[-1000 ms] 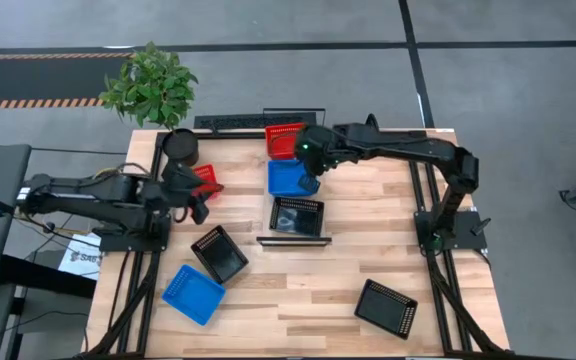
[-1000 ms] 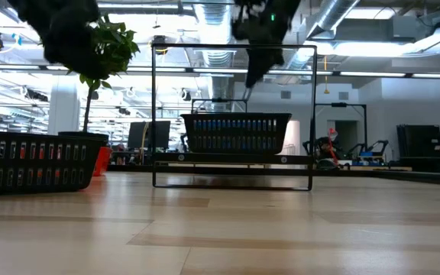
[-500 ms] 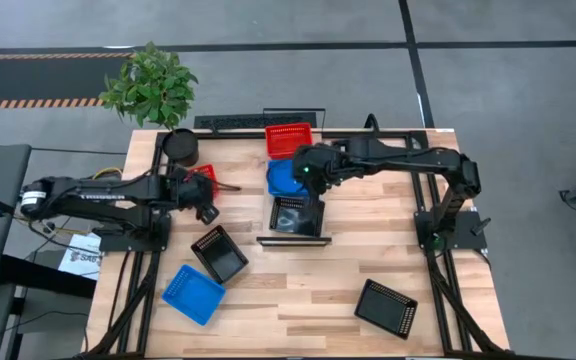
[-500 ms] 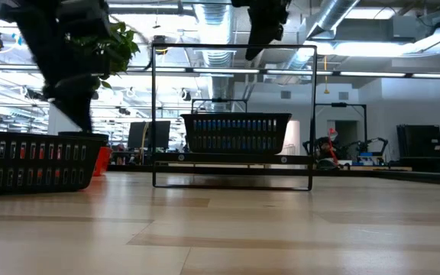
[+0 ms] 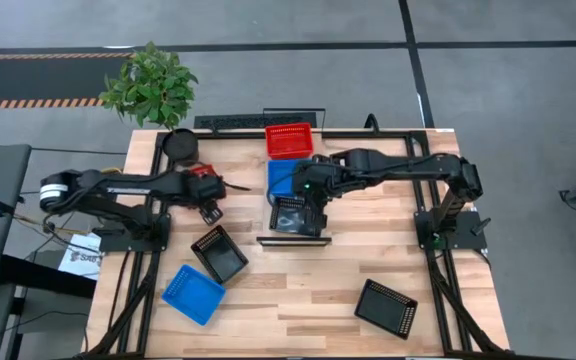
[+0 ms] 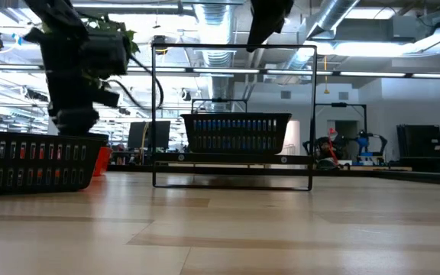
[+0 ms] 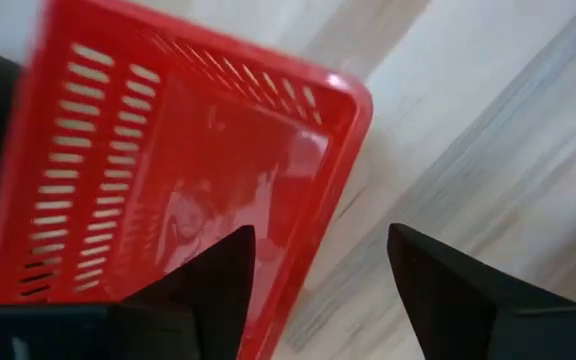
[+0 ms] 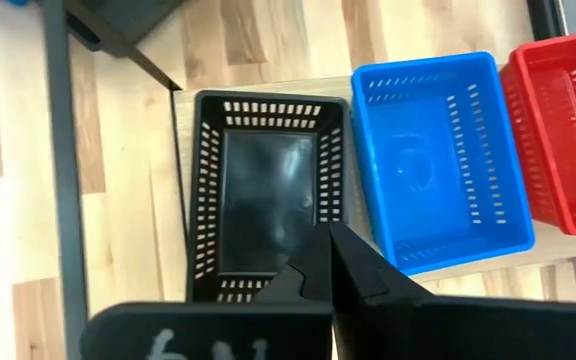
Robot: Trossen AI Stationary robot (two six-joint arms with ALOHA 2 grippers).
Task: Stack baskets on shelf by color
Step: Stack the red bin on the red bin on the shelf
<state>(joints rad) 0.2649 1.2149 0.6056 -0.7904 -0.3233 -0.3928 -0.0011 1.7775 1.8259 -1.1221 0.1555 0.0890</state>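
A red basket (image 5: 200, 175) stands on the table at the left, next to the plant pot. My left gripper (image 7: 318, 250) is open just above it, pointing steeply down. One finger (image 7: 223, 280) is over the basket's inside and the other (image 7: 438, 280) is outside its side wall (image 7: 318, 230). On the shelf (image 8: 181, 180) a black basket (image 8: 268, 190), a blue basket (image 8: 438, 160) and a red basket (image 8: 568, 130) stand in a row. My right gripper (image 8: 328, 255) hangs shut above the black one.
Loose on the table are a black basket (image 5: 218, 253), a blue basket (image 5: 193, 293) and a second black basket (image 5: 386, 307). A round black pot (image 5: 179, 145) with a green plant (image 5: 151, 85) stands at the far left corner. The shelf's black frame (image 6: 234, 114) rises over the middle.
My left gripper has come down toward the red basket at the left and tipped to point more steeply down. My right gripper has moved along the shelf toward the table's near edge, from over the blue basket to over the black one. No basket has moved.
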